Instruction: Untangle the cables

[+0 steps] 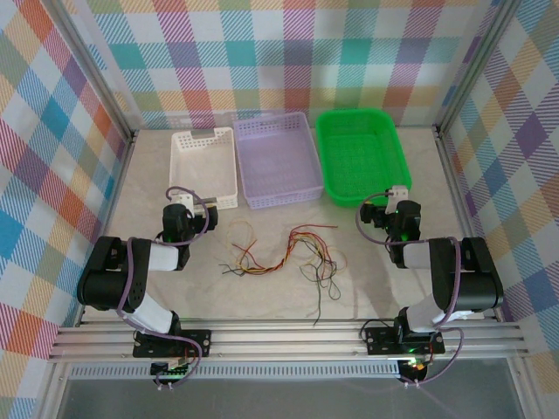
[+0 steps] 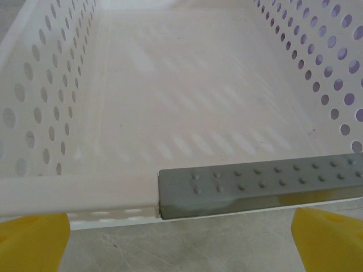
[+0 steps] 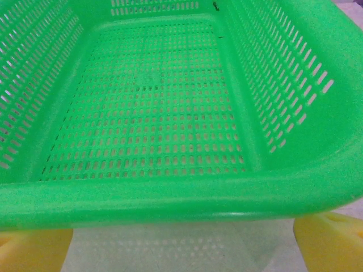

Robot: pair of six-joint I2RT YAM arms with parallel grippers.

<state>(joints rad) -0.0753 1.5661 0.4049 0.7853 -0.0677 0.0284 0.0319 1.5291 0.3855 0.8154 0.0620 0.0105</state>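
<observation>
Checked walls (image 1: pixel 52 131) are standing round the table (image 1: pixel 218 297). From above, the cables (image 1: pixel 293 249) are lying tangled between the left gripper (image 1: pixel 208 206) and the right gripper (image 1: pixel 397 193). Wrist cameras are showing both sets of fingers (image 2: pixel 34 243) wide apart, cut off, facing a white basket (image 2: pixel 170 102) and a green basket (image 3: pixel 159 113).
</observation>
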